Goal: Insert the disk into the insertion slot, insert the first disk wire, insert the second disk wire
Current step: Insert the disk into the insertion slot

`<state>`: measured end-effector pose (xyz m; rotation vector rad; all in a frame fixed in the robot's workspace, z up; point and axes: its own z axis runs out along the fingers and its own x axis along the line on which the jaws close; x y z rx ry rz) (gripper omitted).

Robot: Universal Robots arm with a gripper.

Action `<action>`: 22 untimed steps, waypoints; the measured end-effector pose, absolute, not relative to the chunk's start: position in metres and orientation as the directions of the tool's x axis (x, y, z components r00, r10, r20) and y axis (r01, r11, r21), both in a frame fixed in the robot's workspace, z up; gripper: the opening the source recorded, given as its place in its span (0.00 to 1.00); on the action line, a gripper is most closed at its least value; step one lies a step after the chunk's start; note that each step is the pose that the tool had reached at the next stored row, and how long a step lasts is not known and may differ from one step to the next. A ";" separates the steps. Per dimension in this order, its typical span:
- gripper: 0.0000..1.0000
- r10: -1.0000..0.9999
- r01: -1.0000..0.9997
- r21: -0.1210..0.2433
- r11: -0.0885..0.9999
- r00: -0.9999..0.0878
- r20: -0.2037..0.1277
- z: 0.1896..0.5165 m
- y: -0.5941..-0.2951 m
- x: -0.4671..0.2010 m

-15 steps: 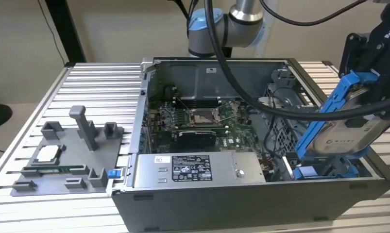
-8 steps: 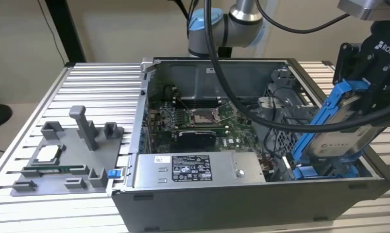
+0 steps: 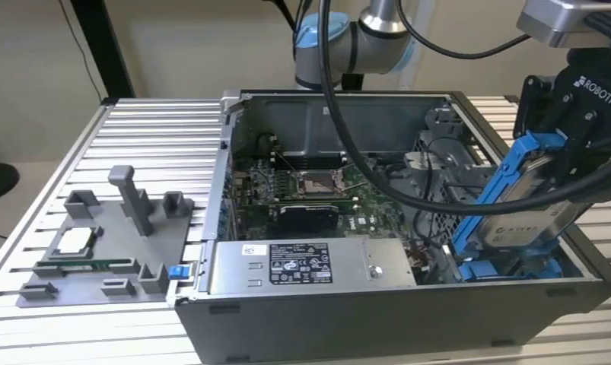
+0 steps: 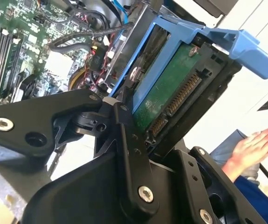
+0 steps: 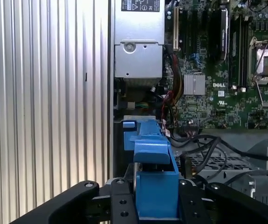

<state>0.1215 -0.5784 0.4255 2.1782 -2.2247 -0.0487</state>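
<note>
Exterior view, lower left: grey fixture tray (image 3: 82,251); lower centre: power-supply box (image 3: 305,266). Right of frame: disk (image 3: 523,220), clamped in the jaws of the gripper (image 3: 554,171). Its long axis is steeply tilted, lower end at the insertion slot (image 3: 508,268) directly beneath.

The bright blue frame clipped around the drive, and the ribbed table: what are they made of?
The bright blue carrier frame looks like moulded plastic: uniform colour, dull sheen. The silver ribbed table is probably aluminium: pale metallic gleam, straight grooves.
</note>
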 end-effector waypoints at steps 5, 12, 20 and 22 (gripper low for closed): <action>0.00 -1.000 -0.999 0.042 0.021 -0.021 -0.003 0.423 -0.578 0.122; 0.00 -1.000 -0.999 0.042 0.020 -0.020 -0.003 0.418 -0.578 0.123; 0.00 -1.000 -0.999 0.042 0.018 -0.019 -0.003 0.414 -0.578 0.126; 0.00 -1.000 -0.999 0.042 0.018 -0.019 -0.003 0.412 -0.577 0.126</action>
